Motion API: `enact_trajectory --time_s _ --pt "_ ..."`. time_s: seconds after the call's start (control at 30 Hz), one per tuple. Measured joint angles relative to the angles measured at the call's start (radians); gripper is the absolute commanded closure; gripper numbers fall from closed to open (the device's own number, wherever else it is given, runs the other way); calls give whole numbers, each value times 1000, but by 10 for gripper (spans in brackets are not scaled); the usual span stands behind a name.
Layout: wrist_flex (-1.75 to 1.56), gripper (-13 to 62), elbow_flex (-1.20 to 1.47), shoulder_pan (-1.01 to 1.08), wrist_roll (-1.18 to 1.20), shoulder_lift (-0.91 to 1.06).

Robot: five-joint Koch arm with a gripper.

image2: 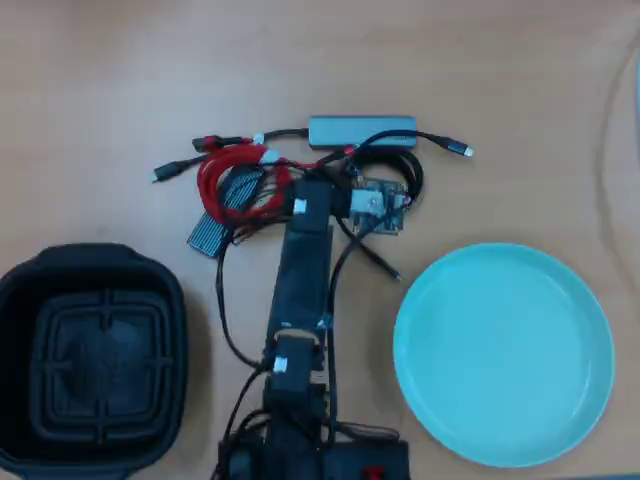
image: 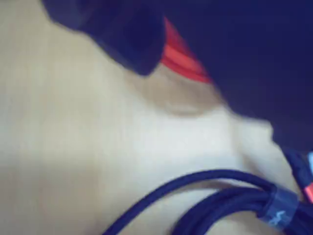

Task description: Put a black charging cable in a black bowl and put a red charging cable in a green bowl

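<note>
The red charging cable [image2: 235, 185] lies coiled on the table, left of the arm's tip in the overhead view. In the blurred wrist view a piece of that red charging cable [image: 182, 58] shows between two dark jaws whose tips stand apart, so my gripper [image: 178, 78] looks open over it. The black charging cable [image2: 392, 165] is coiled to the right of the wrist. In the wrist view the black charging cable [image: 230, 203] fills the lower right with its tie band. The black bowl [image2: 40, 300] sits at lower left, and the green bowl [image2: 440, 300] at lower right.
A grey hub [image2: 362, 130] with its short leads lies just beyond both coils. A grey ribbed strip [image2: 212, 232] lies under the red coil. A small circuit board [image2: 378, 207] rides on the wrist, and loose arm wires trail beside the arm.
</note>
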Motion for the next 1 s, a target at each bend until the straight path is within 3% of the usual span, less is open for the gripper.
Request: enact_trajectory --time_s 0.43,1.0 --pt "60 188 -141 11 23 -202" --pt "60 186 -146 127 83 -270"
